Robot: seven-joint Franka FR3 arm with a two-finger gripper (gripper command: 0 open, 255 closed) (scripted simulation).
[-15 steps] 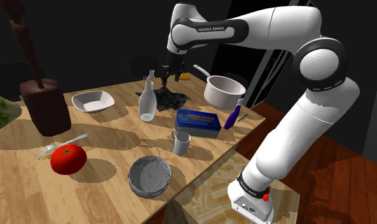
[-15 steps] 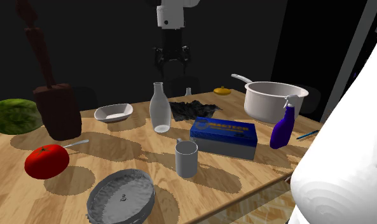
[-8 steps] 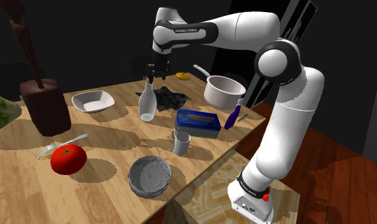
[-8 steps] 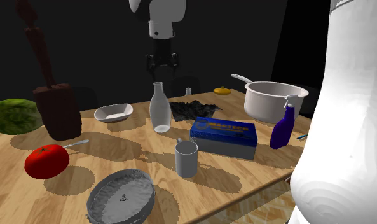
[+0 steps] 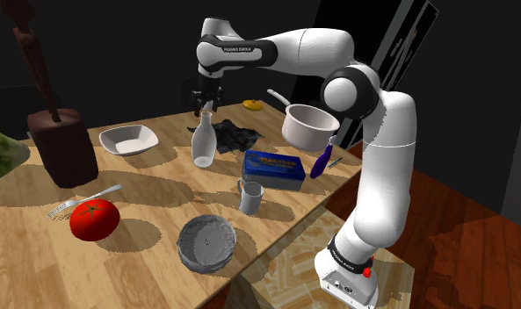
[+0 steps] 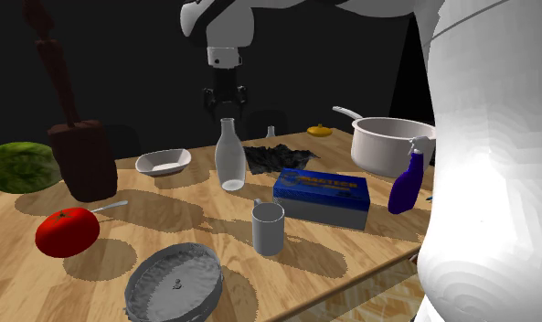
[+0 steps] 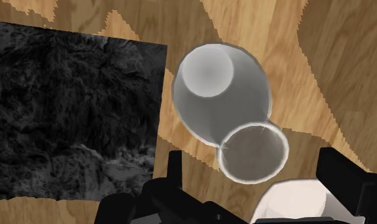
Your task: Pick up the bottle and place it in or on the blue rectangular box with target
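Gripper (image 5: 206, 104): fingers spread, empty, directly above bottle (image 5: 203, 140) (upright on table (image 5: 162, 189), beside dark cloth (image 7: 72, 108)).

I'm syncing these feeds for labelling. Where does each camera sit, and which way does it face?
Shoulder view: beside the stand, looking down over the table; stand, arm, gripper show.
Second exterior view: low at the table edge, facing across; white arm link at right.
Wrist view: on the gripper, looking down the bottle's mouth; open black fingers.
Both exterior views share the blue box.
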